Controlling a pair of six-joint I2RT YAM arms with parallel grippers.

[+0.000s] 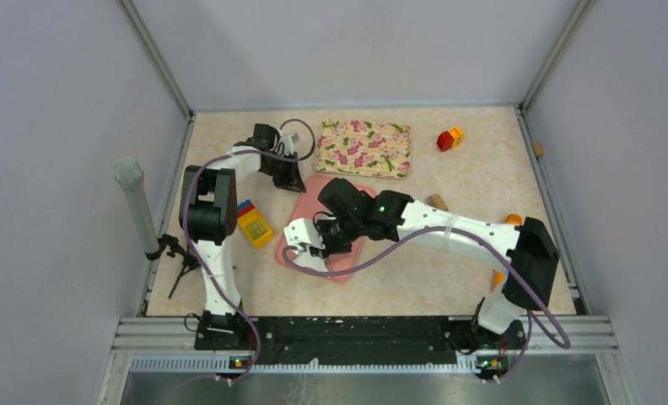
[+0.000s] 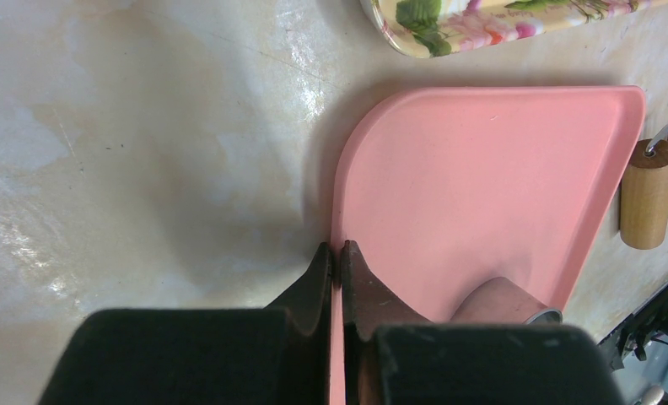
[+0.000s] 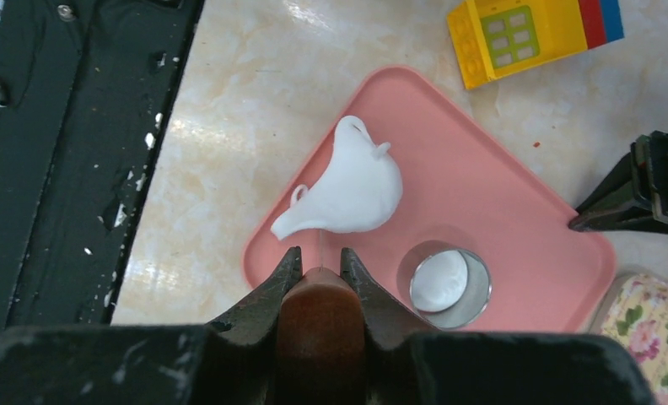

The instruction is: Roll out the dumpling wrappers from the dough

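A flattened, irregular white dough lies on the pink mat near its corner. Beside it stands a silver metal ring with a small round white dumpling wrapper inside it. My right gripper hovers just short of the dough, shut on a brown wooden handle whose rounded end shows between the fingers. My left gripper is shut on the mat's edge at the far left side; in the top view it sits at the mat's back corner.
A floral tray lies behind the mat. A yellow toy block sits left of the mat, and a red and orange block at the back right. A short wooden cylinder rests by the mat's right edge. A grey post stands at the left wall.
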